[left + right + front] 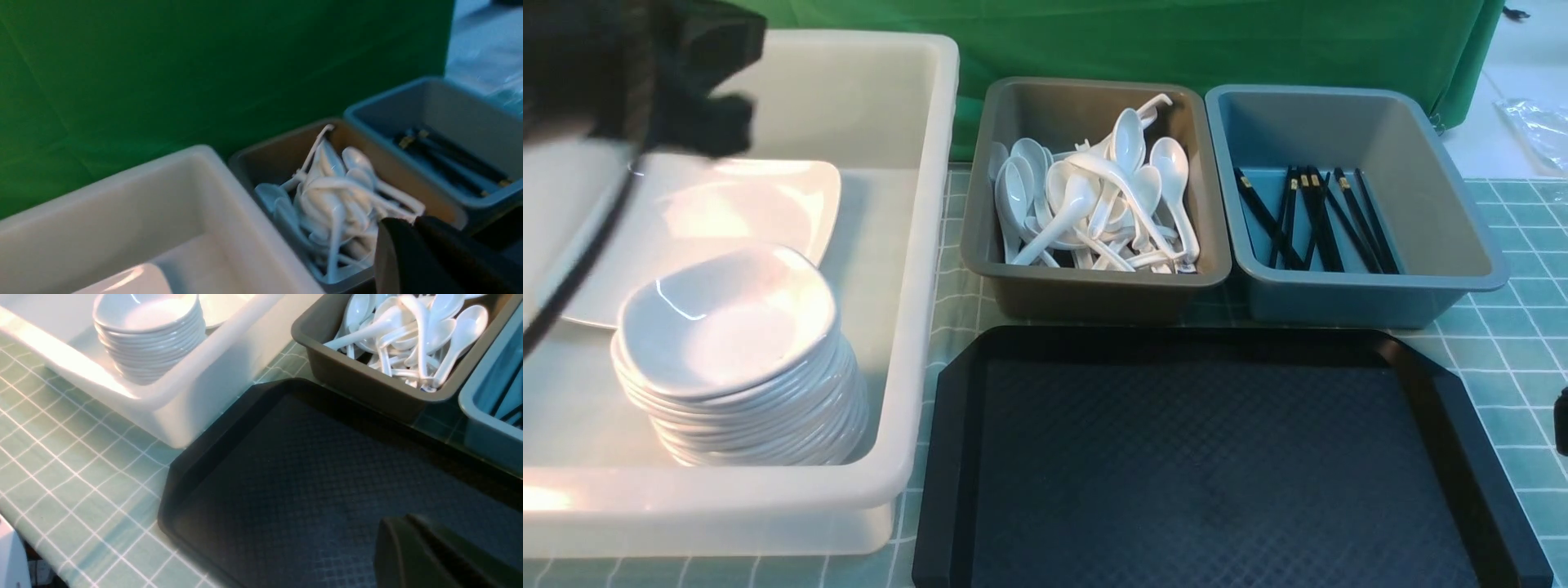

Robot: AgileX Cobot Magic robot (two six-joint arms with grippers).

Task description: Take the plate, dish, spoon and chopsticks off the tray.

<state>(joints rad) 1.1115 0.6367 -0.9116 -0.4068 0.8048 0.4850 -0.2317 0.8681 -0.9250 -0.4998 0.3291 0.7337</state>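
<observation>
The black tray (pixel 1217 465) lies bare at the front of the table, with nothing on its textured floor (pixel 310 477). In the white tub (pixel 923 269) at the left, the large square plate (pixel 743 204) rests flat behind a stack of small dishes (pixel 735 343). A heap of white spoons (pixel 1094 196) fills the brown tub. Black chopsticks (pixel 1315 216) lie in the blue-grey tub. My left gripper (pixel 412 222) is shut and empty, raised over the back of the white tub. My right gripper (pixel 402 520) is shut and empty, hovering above the tray's right side.
The brown tub (pixel 1094 286) and the blue-grey tub (pixel 1445 269) stand side by side behind the tray. A green curtain (pixel 1176 41) closes off the back. The checked green tablecloth (pixel 1519 359) shows right of the tray.
</observation>
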